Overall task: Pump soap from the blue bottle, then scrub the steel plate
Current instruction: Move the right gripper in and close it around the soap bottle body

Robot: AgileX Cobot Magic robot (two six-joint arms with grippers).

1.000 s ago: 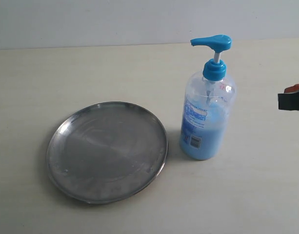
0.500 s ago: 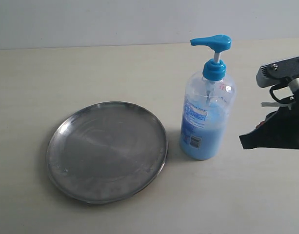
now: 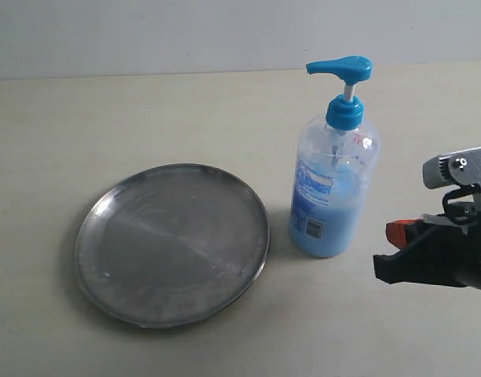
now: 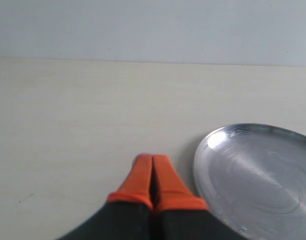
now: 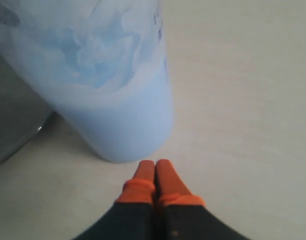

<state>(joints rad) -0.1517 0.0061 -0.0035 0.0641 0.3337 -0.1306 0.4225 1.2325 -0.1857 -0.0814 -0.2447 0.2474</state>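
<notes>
Blue creamy soap [image 3: 328,226] fills the lower half of your tall, clear blue bottle [image 3: 335,161]. It stands just right of the round, scuffed steel plate [image 3: 172,243]. Your right pincer [image 5: 154,168] is pressed closed, holding nothing, just right of the bottle's base. Your left pincer [image 4: 153,163] is closed too, beside the plate's rim.

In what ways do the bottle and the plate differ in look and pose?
The bottle stands tall and upright; the plate lies flat and wide. The bottle is clear plastic with a blue pump; the plate is dull grey steel. The bottle holds pale blue soap; the plate shows none. Both rest on the table, side by side, not touching.
</notes>
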